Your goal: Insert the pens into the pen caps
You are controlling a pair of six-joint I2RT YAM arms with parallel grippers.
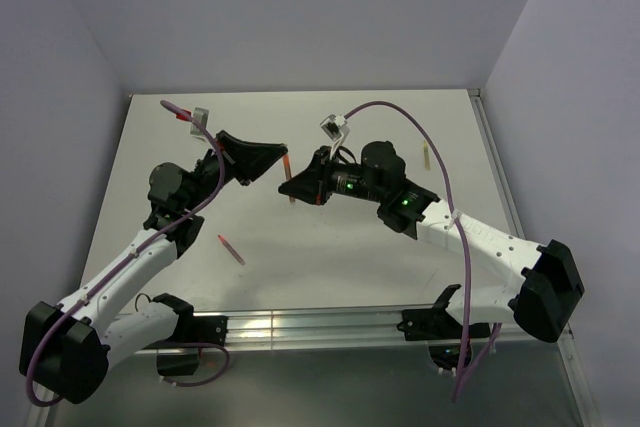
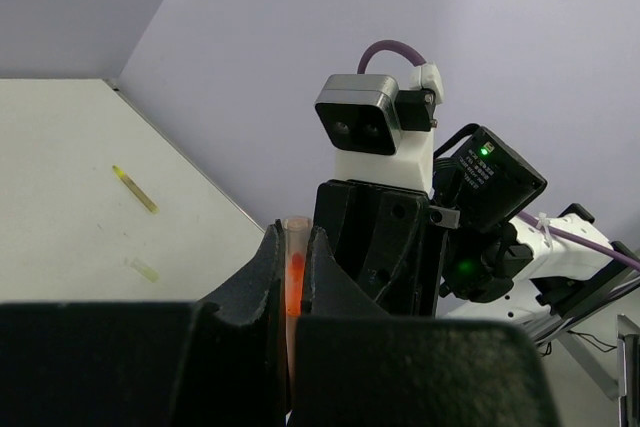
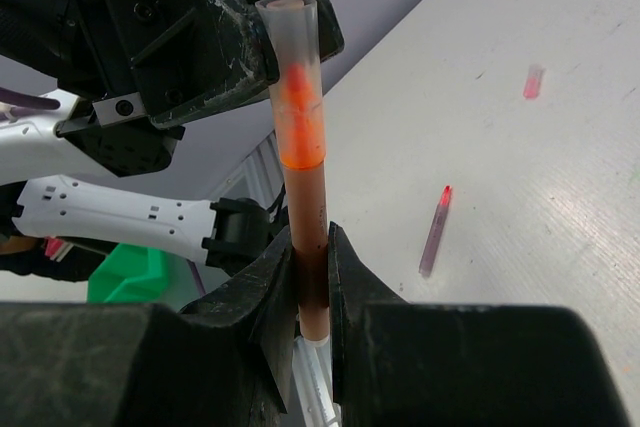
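My right gripper [image 3: 311,239] is shut on a brown-red pen [image 3: 304,197] and holds it upright above the table. A pale translucent cap [image 3: 292,47] sits over the pen's orange tip. My left gripper [image 2: 296,232] is shut on that cap [image 2: 296,272], and its fingers [image 3: 235,42] show beside the cap in the right wrist view. In the top view the two grippers, left [image 1: 279,158] and right [image 1: 298,188], meet at mid-table around the pen [image 1: 290,187]. A second red pen [image 1: 231,249] lies on the table.
A yellow-green pen [image 1: 425,156] lies at the far right, also in the left wrist view [image 2: 135,189], with a small pale yellow-green cap [image 2: 143,269] near it. A pink cap [image 3: 533,82] lies beyond the loose red pen [image 3: 435,235]. White walls enclose the table.
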